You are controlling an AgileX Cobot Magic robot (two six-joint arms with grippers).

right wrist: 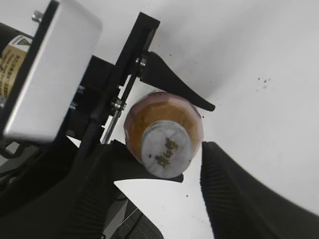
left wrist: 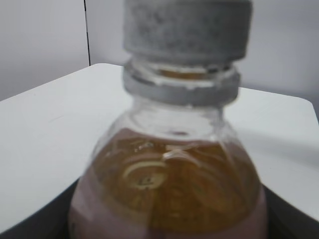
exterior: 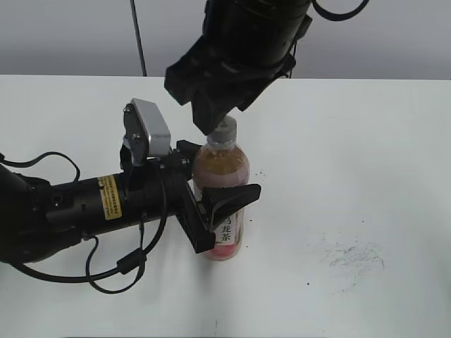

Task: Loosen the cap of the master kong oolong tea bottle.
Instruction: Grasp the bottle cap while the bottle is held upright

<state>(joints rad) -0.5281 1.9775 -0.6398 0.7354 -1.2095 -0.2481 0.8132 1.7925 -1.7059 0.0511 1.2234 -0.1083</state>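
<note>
One bottle [exterior: 222,186] — one cap [exterior: 224,132] — two arms.

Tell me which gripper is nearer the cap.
Right. The right gripper straddles the cap from above, jaws apart; the left gripper clamps the bottle lower down.

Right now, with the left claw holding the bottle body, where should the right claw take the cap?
Grip the cap around its round side wall, coming straight down from above: the bottle stands upright, and the left claw blocks its body. The right claw hangs overhead.
</note>
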